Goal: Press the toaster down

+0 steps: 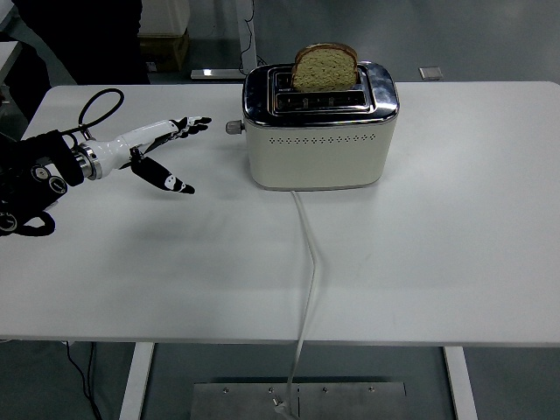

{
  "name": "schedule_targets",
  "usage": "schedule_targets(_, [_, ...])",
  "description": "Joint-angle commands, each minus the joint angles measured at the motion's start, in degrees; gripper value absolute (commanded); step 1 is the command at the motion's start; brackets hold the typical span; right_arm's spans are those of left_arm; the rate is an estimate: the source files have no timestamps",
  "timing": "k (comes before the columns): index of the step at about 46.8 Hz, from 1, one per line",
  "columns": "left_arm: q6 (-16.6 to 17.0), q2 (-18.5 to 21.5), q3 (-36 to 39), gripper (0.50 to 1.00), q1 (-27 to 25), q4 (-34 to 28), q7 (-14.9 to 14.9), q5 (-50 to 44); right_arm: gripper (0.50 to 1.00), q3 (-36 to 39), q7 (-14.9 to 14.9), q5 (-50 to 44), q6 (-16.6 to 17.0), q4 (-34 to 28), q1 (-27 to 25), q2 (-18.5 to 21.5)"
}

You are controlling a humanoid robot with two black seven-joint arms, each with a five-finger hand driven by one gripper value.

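From my remote seat: left hand (153, 149) is in from the left edge, held low over the white bench (420, 245), forearm angled toward the far right. Fingers (191, 124) stretched out flat and together, pointing at the toaster's left end; thumb (168, 178) splayed down and away from them. Hand is spread and holding nothing. Fingertips sit near the toaster's lever knob (233, 127) but apart from it, a gap of bare bench between. A black cable loop (94, 107) arcs up behind the wrist. Cream toaster (319, 140) with chrome top stands at the bench's far middle, long side facing me, knob projecting from its left end. One slice of brown bread (325, 66) stands upright in the slot, most of it above the top. White power cord (308, 262) runs from the toaster's front base toward me and over the near edge. Dark-clothed person (83, 35) at top left, behind the bench.
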Motion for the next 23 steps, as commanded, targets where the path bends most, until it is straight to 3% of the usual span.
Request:
schedule_targets(1, [0.03, -0.15, 0.05, 1.0, -0.03, -0.04, 0.0, -0.05, 1.0, -0.01, 0.01, 0.04, 0.0, 0.0, 0.0, 0.0])
schedule_targets(23, [1.26, -0.77, -0.04, 1.0, -0.47, -1.45, 0.0, 0.13, 0.998, -0.01, 0.01, -0.05, 0.0, 0.0, 0.0, 0.0])
